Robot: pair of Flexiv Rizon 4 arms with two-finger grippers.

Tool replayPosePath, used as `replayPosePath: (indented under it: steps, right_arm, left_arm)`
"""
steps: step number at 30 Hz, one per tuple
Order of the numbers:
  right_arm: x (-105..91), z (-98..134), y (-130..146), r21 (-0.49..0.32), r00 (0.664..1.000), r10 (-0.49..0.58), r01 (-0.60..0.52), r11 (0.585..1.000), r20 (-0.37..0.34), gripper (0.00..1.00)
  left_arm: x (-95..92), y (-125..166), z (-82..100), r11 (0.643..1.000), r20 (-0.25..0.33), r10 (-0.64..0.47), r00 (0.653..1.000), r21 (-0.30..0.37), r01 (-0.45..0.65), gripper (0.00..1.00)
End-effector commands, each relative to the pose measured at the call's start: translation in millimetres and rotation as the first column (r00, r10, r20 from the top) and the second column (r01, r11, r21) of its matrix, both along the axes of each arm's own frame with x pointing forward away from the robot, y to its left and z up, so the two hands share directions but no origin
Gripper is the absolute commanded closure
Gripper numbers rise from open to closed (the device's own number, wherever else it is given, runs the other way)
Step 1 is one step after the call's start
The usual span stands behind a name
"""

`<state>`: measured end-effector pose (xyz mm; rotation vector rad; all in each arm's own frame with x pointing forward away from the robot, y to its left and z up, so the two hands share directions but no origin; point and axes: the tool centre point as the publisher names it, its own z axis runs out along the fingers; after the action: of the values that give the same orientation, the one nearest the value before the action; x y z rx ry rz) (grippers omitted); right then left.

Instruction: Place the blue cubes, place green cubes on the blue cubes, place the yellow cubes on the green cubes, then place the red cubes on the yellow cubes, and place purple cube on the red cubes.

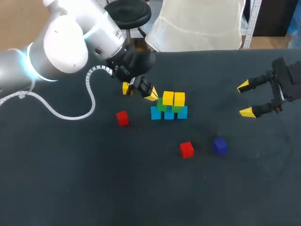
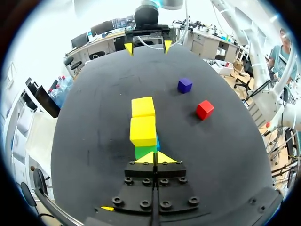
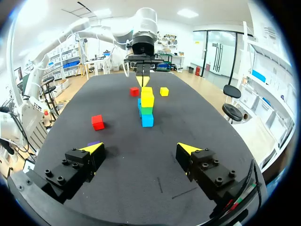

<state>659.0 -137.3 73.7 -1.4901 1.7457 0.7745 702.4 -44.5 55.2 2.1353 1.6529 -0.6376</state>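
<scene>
Directly ahead of left gripper (image 2: 155, 158) stands the cube stack (image 2: 143, 130)

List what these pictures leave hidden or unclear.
Head view: the left gripper covers part of the loose yellow cube.
Left wrist view: the stacked yellow cubes hide most of the green cubes and blue cubes; neither can be counted.
Right wrist view: a finger of the right gripper hides most of the purple cube.
</scene>
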Motion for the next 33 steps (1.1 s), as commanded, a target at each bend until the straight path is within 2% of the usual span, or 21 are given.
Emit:
replayPosePath:
  steps: [1,33]
  right_arm:
    - [1.1,-0.8,0.1,0.002,1.000,0.002,-0.002,1.000,0.000,0.00]
    - [1.1,-0.8,0.1,0.002,1.000,0.002,-0.002,1.000,0.000,0.00]
  left_arm:
    - [5.7,-5.9,3.5,1.000,-0.008,-0.008,1.000,0.026,0.008,1.00]
    - [4.9,-15.5,0.2,0.998,-0.020,-0.031,0.999,0.046,0.032,1.00]
